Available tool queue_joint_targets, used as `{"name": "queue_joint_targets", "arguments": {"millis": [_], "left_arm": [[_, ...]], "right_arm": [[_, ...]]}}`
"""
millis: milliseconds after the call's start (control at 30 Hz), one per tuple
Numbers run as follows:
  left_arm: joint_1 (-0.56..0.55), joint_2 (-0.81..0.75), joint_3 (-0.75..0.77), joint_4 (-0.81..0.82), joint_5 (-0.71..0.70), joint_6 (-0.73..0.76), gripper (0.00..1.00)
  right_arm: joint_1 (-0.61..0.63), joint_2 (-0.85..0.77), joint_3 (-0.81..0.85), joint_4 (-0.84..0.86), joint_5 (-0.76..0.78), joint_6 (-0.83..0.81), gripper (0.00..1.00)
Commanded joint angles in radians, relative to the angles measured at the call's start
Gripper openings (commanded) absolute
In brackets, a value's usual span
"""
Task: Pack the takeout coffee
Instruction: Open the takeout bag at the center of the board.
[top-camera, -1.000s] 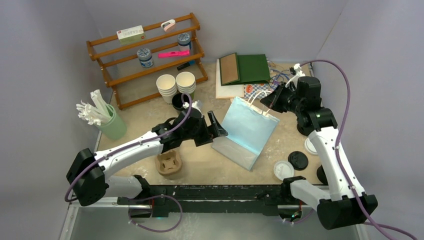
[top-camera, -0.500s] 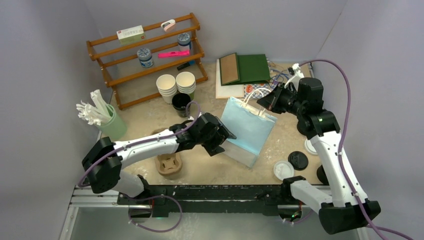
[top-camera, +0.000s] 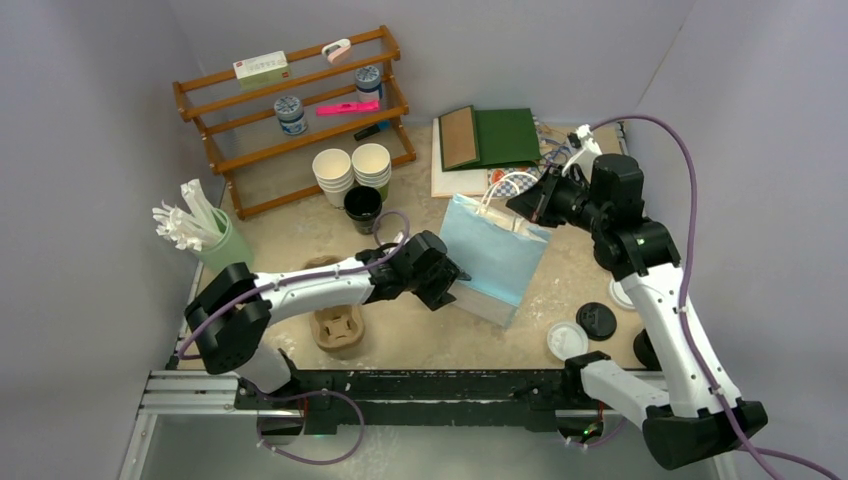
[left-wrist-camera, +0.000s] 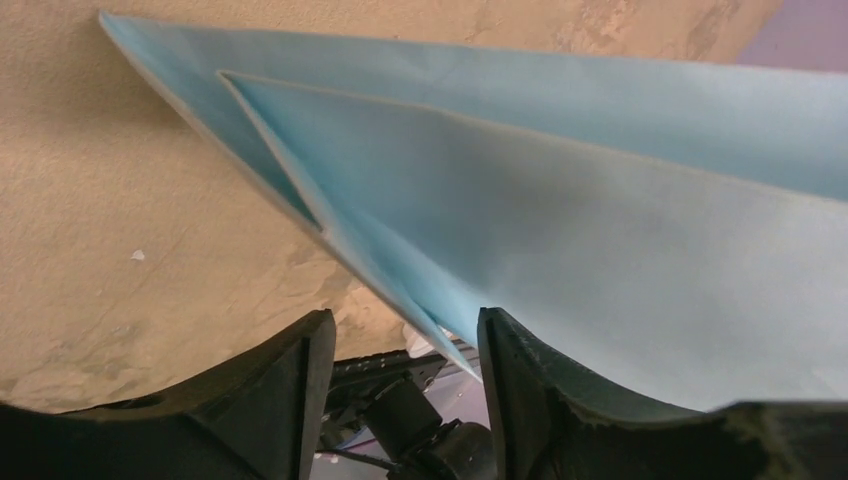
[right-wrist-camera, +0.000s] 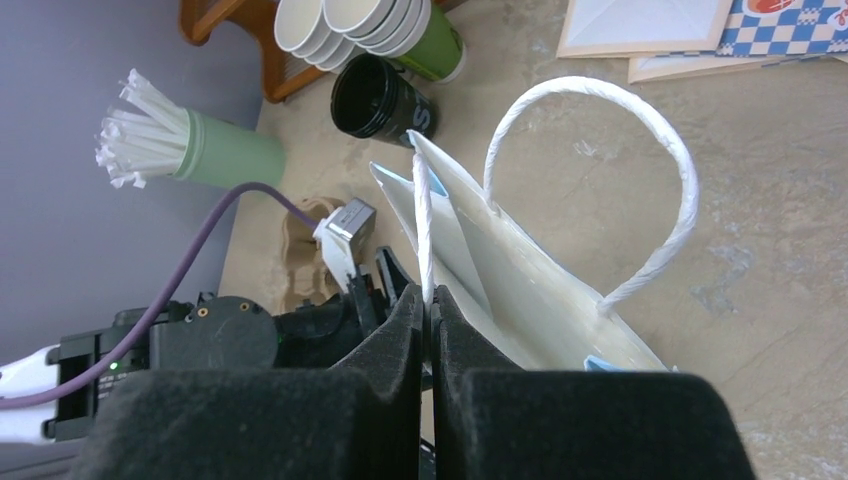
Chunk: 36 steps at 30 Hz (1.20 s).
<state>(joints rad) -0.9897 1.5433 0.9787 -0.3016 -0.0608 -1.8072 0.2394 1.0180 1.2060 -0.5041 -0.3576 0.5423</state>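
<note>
My right gripper (right-wrist-camera: 430, 300) pinches the white twisted-cord handle (right-wrist-camera: 422, 220) of the blue paper bag (top-camera: 500, 250). My left gripper (left-wrist-camera: 400, 345) stands parted astride its creased bottom corner, over the mottled beige counter (left-wrist-camera: 150, 200).

No legible text anywhere.
</note>
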Motion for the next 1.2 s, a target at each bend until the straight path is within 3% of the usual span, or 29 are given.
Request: {"name": "queue_joint_targets", "arguments": {"millis": [0, 167, 267, 467, 600, 667, 800, 867, 933, 967, 1167], "left_arm": [[-0.001, 0.037, 0.008, 0.084, -0.010, -0.018, 0.52], [-0.001, 0.030, 0.000, 0.056, -0.013, 0.005, 0.20], [0.011, 0.003, -0.017, 0.036, -0.026, 0.069, 0.00], [0.121, -0.071, -0.080, 0.035, 0.012, 0.351, 0.00], [0.175, -0.073, -0.073, 0.032, 0.044, 0.614, 0.00], [0.189, -0.055, -0.046, 0.009, 0.056, 0.726, 0.00], [0.196, -0.004, 0.023, -0.027, 0.081, 0.932, 0.00], [0.203, 0.028, 0.094, -0.077, 0.102, 1.017, 0.00], [0.203, 0.059, 0.174, -0.143, 0.108, 1.064, 0.00], [0.202, 0.076, 0.215, -0.188, 0.103, 1.075, 0.00], [0.202, 0.152, 0.371, -0.359, 0.124, 1.080, 0.00]], "right_arm": [[0.033, -0.023, 0.047, -0.022, -0.002, -0.021, 0.00], [0.051, -0.025, 0.054, -0.057, 0.061, -0.023, 0.00], [0.051, -0.020, 0.086, -0.114, 0.181, -0.032, 0.00], [0.051, -0.024, 0.137, -0.220, 0.484, -0.046, 0.00], [0.051, -0.012, 0.138, -0.263, 0.529, -0.066, 0.05], [0.051, -0.008, 0.147, -0.271, 0.498, -0.085, 0.17], [0.051, -0.011, 0.173, -0.274, 0.424, -0.118, 0.19], [0.051, -0.010, 0.188, -0.255, 0.322, -0.148, 0.34], [0.052, -0.017, 0.197, -0.214, 0.180, -0.166, 0.54], [0.052, -0.023, 0.198, -0.196, 0.140, -0.169, 0.58], [0.063, -0.001, 0.220, -0.165, -0.149, -0.189, 0.50]]}}
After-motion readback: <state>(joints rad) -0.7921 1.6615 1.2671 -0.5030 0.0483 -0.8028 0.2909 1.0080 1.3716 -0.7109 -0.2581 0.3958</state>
